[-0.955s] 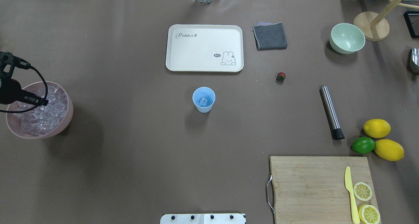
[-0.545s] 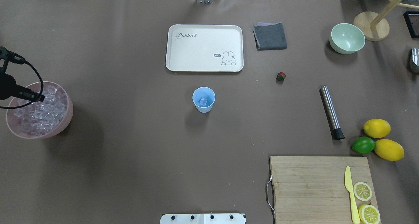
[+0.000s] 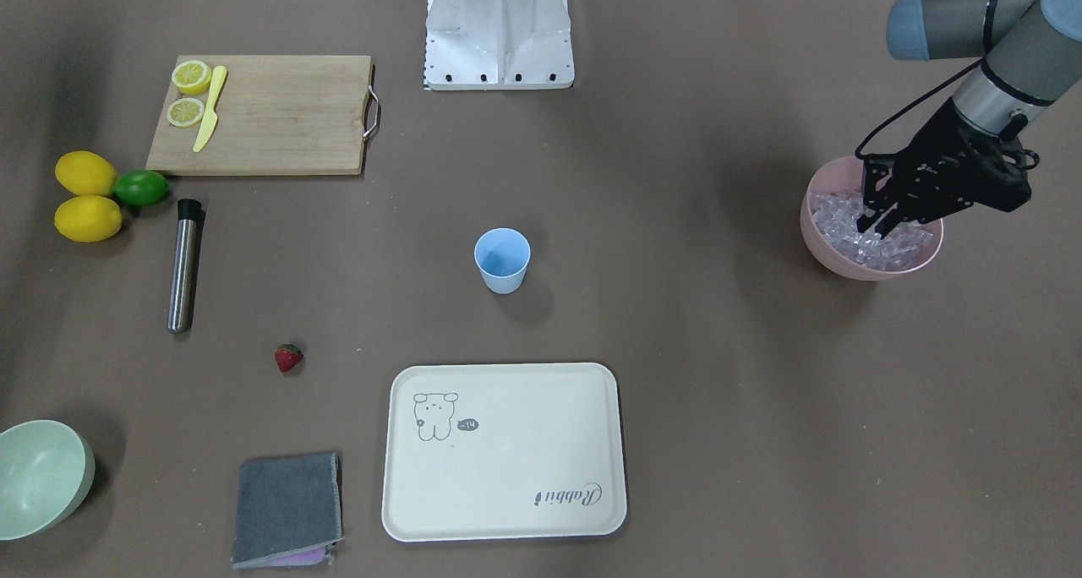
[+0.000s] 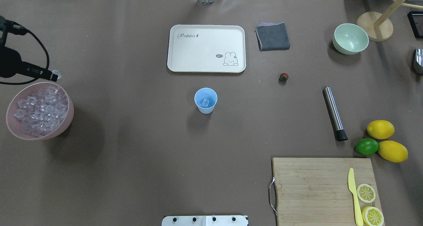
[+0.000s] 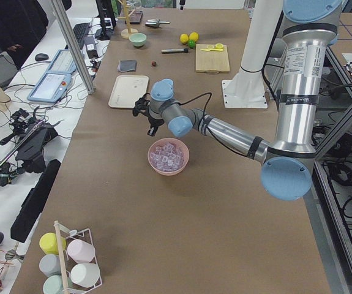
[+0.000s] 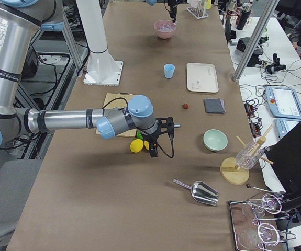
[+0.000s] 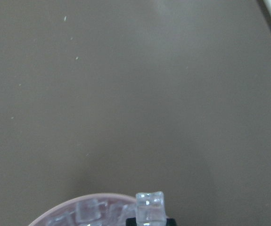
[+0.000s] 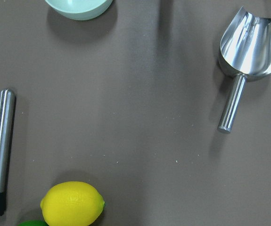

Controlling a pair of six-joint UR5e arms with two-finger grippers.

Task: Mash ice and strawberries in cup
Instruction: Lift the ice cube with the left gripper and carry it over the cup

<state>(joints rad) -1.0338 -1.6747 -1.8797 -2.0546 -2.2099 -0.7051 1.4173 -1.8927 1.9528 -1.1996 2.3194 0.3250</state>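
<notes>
Upright at mid-tabletop (image 4: 132,153): the cup (image 4: 205,100), one ice cube (image 4: 205,102) inside. Well apart from it, the strawberry (image 4: 283,76). Clamped on another ice cube (image 7: 150,207): left pincer (image 4: 53,76), hanging near the pink bowl (image 4: 69,115) of ice (image 4: 39,113), almost wholly cut off in its wrist view. Right pincer (image 6: 153,151) seen from the side only; cannot tell whether wide or narrow.

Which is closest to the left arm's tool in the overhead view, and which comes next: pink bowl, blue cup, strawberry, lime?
1. Pink bowl, right beside the left tool, which grips an ice cube, at the view's left edge.
2. Blue cup, mid-table.
3. Strawberry, right of centre.
4. Lime, far right by the lemons.
</notes>
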